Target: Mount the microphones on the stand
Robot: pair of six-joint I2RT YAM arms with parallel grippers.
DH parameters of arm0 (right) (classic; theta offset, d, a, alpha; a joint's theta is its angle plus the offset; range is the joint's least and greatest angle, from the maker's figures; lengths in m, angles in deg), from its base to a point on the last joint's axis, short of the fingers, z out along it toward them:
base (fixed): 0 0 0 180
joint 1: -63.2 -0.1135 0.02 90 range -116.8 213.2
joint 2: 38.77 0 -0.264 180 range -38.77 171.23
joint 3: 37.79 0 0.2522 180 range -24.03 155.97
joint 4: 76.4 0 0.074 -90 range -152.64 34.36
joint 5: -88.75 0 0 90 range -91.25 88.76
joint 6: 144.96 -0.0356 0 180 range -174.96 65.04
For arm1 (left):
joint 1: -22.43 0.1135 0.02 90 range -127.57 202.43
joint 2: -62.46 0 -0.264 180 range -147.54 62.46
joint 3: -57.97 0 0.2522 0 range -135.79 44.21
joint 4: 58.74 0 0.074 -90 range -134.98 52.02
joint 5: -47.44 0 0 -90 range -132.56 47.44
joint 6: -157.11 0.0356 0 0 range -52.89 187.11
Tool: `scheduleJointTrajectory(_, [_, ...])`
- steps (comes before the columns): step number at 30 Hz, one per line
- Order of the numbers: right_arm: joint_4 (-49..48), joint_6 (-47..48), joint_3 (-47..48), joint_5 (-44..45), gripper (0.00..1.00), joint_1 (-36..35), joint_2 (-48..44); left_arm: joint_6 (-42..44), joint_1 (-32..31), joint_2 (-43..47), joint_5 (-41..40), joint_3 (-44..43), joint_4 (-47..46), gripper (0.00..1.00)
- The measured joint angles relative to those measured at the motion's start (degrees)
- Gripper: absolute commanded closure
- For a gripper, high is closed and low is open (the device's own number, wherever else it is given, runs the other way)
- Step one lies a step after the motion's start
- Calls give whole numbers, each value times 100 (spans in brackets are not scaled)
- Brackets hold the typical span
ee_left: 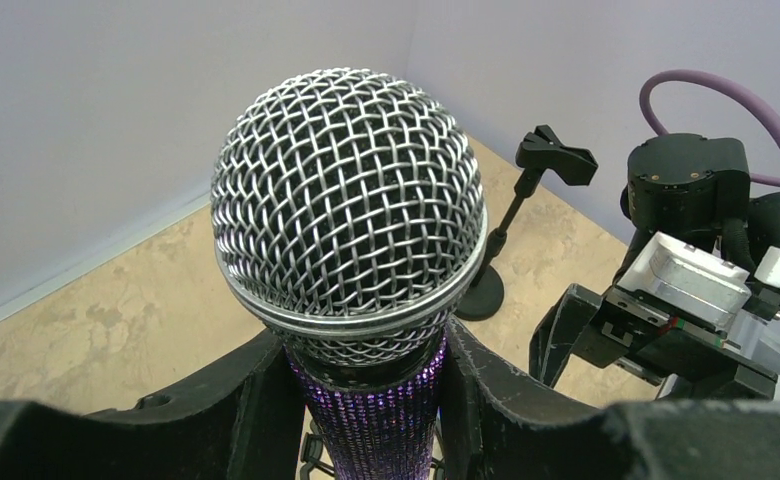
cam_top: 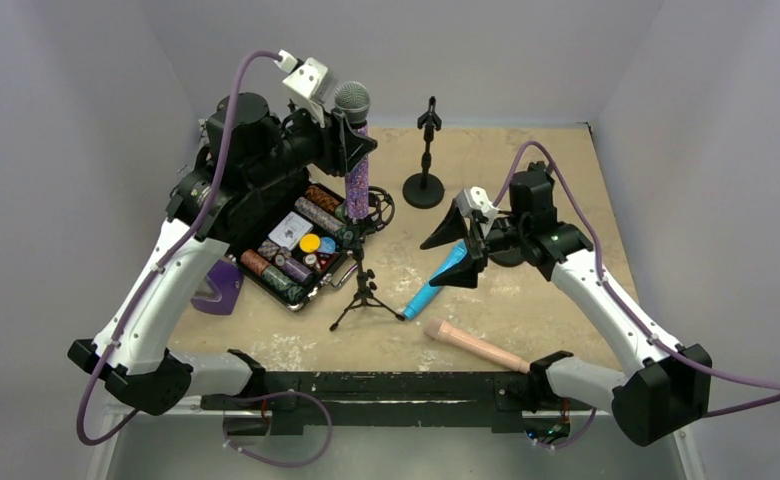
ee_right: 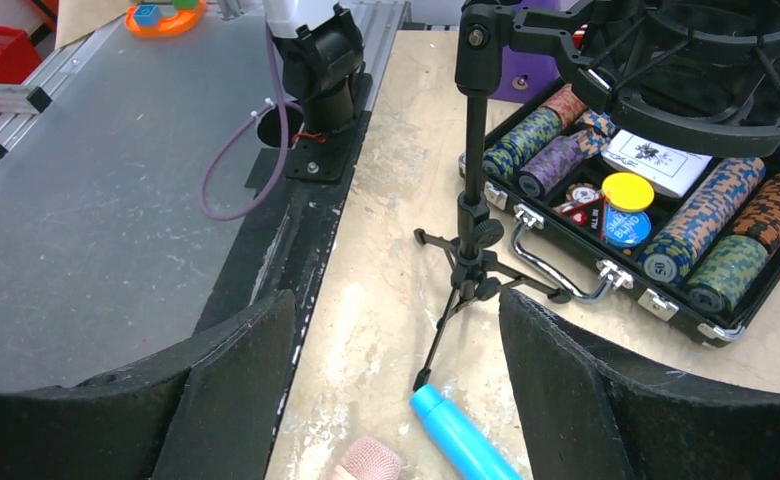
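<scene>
The left gripper (cam_top: 358, 150) is squeezed tight on the sparkly purple microphone with the grey wire-mesh head (ee_left: 351, 210). It holds it straight up over the thin black three-legged stand (cam_top: 364, 285). The right gripper (cam_top: 458, 252) has its fingers wide apart and holds nothing. It hangs high over the bright blue microphone (cam_top: 428, 292), which lies on the tan table (cam_top: 526, 170). The peach-pink microphone (cam_top: 476, 347) lies near the front edge.
</scene>
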Motion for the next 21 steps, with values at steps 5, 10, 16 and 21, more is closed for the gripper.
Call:
scheduleJointTrajectory(5, [-33, 37, 0, 2, 23, 0, 39, 2, 2, -57, 26, -142, -13, 100])
scheduleJointTrajectory(10, [-37, 61, 0, 7, 23, 0, 81, 83, 2, -59, 0, -149, -208, 100])
scheduleJointTrajectory(16, [-37, 85, 0, 15, 23, 0, 87, 90, 2, -52, -2, 249, -684, 100])
scheduleJointTrajectory(21, [-39, 87, 0, 31, 23, 0, 92, 85, 2, -28, -7, 684, -1019, 100])
